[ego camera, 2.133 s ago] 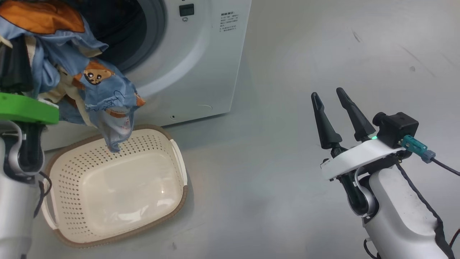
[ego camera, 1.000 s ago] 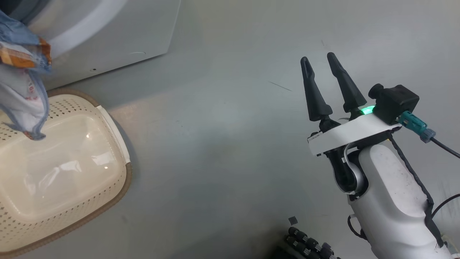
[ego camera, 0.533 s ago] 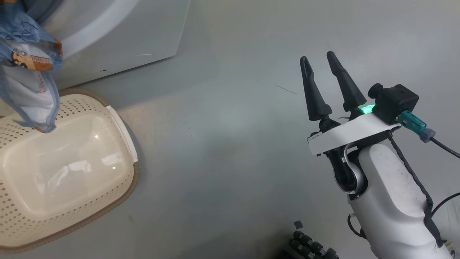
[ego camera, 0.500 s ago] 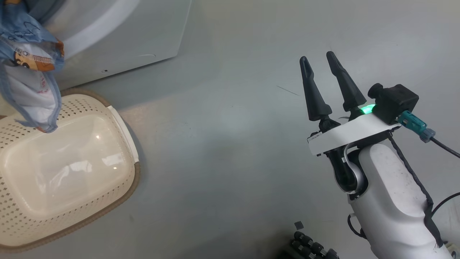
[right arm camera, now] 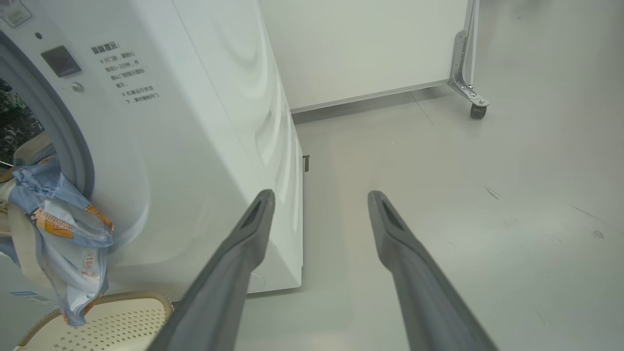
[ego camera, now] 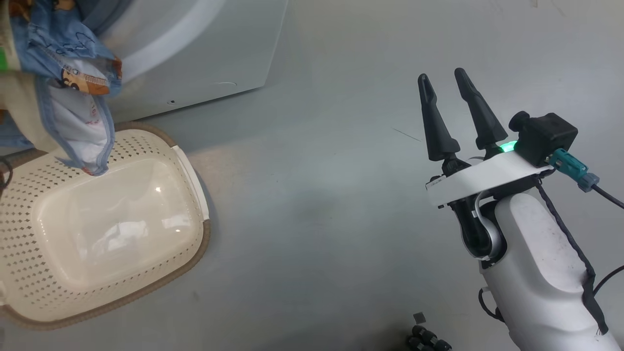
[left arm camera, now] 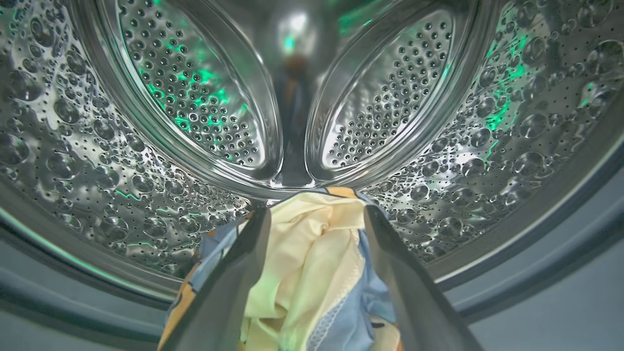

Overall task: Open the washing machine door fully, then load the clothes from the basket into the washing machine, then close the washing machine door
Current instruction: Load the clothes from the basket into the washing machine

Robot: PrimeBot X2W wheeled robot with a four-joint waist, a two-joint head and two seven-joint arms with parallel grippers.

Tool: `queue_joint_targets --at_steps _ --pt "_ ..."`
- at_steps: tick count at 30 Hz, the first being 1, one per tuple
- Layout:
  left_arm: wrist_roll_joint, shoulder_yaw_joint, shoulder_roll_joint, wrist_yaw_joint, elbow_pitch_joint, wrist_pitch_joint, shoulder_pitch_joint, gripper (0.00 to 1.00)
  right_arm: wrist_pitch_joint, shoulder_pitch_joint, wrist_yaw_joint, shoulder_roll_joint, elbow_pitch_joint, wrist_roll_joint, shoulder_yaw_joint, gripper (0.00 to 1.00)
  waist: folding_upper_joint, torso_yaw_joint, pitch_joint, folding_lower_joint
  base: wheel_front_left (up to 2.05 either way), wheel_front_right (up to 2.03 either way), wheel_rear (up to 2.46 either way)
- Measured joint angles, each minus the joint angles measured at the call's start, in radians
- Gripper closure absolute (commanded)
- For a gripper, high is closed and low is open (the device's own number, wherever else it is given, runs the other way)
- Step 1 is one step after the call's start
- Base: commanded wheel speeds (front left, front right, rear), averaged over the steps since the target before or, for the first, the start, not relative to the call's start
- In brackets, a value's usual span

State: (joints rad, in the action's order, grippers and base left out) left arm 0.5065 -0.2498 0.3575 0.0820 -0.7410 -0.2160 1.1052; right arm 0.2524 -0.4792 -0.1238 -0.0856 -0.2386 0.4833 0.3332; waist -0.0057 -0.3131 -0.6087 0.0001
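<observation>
The right gripper (ego camera: 441, 74) is held at the right of the scene, its two dark fingers spread apart and pointed away toward the far side, carried on a raised pale forearm (ego camera: 536, 273). The left gripper (left arm camera: 317, 217) is likewise held with its fingers parted wide.

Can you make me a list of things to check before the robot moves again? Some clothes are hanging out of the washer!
1. Left gripper open: ok, fingers apart, clothes lying between them.
2. Left gripper inside the drum: ok.
3. Clothes all inside the washing machine: not ok, a piece hangs out over the basket.
4. Basket emptied: ok in the part seen.
5. Right gripper free: ok, open above the floor.
6. Clothes snagged on a finger: cannot tell.
</observation>
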Motion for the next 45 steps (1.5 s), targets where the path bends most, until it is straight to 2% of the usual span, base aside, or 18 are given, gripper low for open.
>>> queue_joint_targets --at_steps 7,16,23,29,37,45 --pt "0.005 -0.008 -0.031 0.014 0.013 -0.019 -0.053 0.0 0.0 0.0 0.0 -0.011 -0.001 -0.001 -0.005 0.0 0.0 0.03 0.017 0.0 0.0 0.0 0.0" --pt "0.014 -0.005 -0.017 0.023 0.066 -0.032 -0.151 0.0 0.0 0.002 0.0 -0.017 -0.002 -0.008 -0.006 0.0 0.0 0.054 0.042 0.0 0.0 0.0 0.0" --pt "0.025 -0.007 -0.032 0.031 0.139 -0.035 -0.258 0.0 0.0 0.005 0.0 -0.031 -0.002 -0.009 -0.008 0.0 0.0 0.079 0.058 0.0 0.0 0.0 0.0" --pt "0.03 0.055 -0.038 0.031 0.277 -0.04 -0.353 0.0 0.0 0.008 0.0 -0.035 -0.002 -0.009 -0.009 0.0 0.0 0.095 0.072 0.0 0.0 0.0 0.0" --pt "0.03 0.088 -0.044 0.031 0.386 -0.04 -0.502 0.0 0.0 0.012 0.0 -0.041 -0.001 -0.009 -0.01 0.0 0.0 0.11 0.077 0.0 0.0 0.0 0.0" --pt "-0.012 0.145 -0.06 0.029 0.518 -0.04 -0.635 0.0 0.0 0.024 0.0 -0.043 0.004 -0.009 -0.017 0.0 0.0 0.119 0.074 0.0 0.0 0.0 0.0"
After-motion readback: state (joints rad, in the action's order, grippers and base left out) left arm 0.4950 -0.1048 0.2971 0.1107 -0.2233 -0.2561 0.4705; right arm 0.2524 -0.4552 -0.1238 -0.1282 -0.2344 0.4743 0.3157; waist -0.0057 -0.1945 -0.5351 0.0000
